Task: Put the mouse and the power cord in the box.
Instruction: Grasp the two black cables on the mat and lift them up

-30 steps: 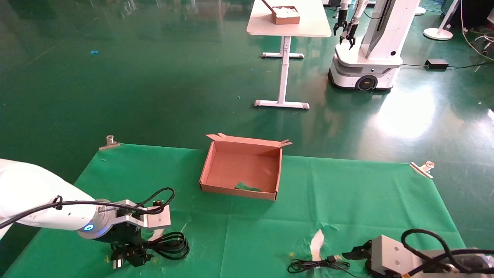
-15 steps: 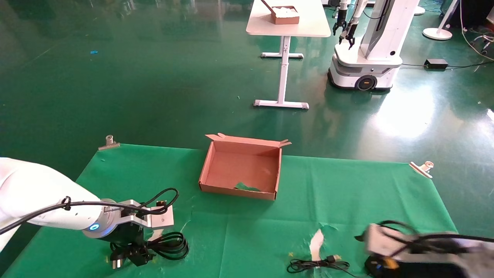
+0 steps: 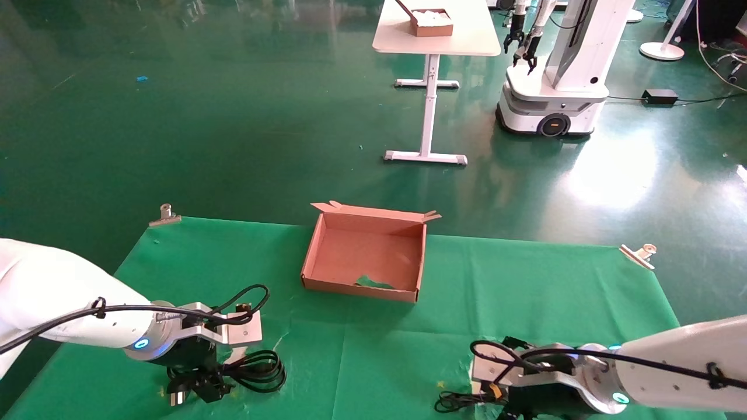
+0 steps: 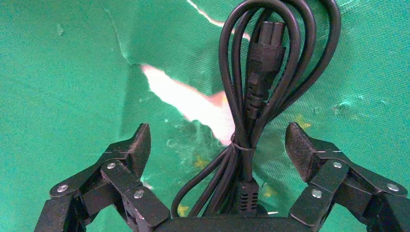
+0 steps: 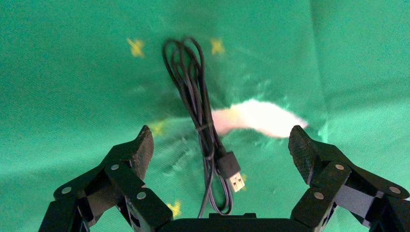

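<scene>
Now both grippers hang low with jaws apart, the left gripper [image 4: 217, 145] over the power cord [image 4: 256, 87], the right gripper [image 5: 220, 147] over the mouse cable [image 5: 203, 121].

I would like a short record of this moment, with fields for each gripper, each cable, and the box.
left gripper: open, jaws on either side of the power cord
right gripper: open, over the mouse cable
power cord: bundled in loops, lying on the green cloth
mouse body: not visible
box: open, holds neither cable
</scene>
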`<action>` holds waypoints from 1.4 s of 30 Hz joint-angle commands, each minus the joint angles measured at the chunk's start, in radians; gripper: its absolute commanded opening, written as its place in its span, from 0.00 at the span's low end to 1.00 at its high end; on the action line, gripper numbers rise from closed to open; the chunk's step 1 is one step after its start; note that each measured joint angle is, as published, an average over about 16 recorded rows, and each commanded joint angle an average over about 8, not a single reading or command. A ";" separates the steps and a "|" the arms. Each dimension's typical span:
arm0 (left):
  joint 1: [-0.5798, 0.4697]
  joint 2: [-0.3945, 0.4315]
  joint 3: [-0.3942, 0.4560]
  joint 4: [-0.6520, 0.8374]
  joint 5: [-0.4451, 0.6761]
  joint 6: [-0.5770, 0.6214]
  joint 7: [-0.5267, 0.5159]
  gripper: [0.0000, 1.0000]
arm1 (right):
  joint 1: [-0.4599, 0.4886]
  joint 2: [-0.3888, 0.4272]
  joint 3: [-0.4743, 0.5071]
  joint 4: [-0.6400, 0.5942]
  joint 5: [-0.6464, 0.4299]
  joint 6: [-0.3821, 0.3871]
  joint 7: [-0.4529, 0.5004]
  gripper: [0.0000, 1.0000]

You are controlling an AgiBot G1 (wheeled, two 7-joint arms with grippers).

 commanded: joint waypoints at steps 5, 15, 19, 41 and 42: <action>0.000 0.000 0.000 0.000 0.000 0.000 0.000 0.57 | 0.009 -0.036 -0.021 -0.055 -0.052 0.020 0.000 0.80; 0.000 0.000 0.000 0.001 0.000 -0.001 0.000 0.00 | 0.014 -0.046 -0.029 -0.067 -0.073 0.026 0.005 0.00; 0.000 0.000 0.000 0.000 0.000 0.000 0.000 0.00 | 0.013 -0.042 -0.026 -0.063 -0.067 0.025 0.003 0.00; 0.000 0.000 0.000 0.000 -0.002 0.000 0.000 0.00 | 0.009 -0.033 -0.021 -0.055 -0.052 0.020 0.000 0.00; 0.000 0.000 0.000 0.000 -0.002 0.000 0.000 0.00 | 0.009 -0.033 -0.021 -0.055 -0.051 0.020 0.000 0.00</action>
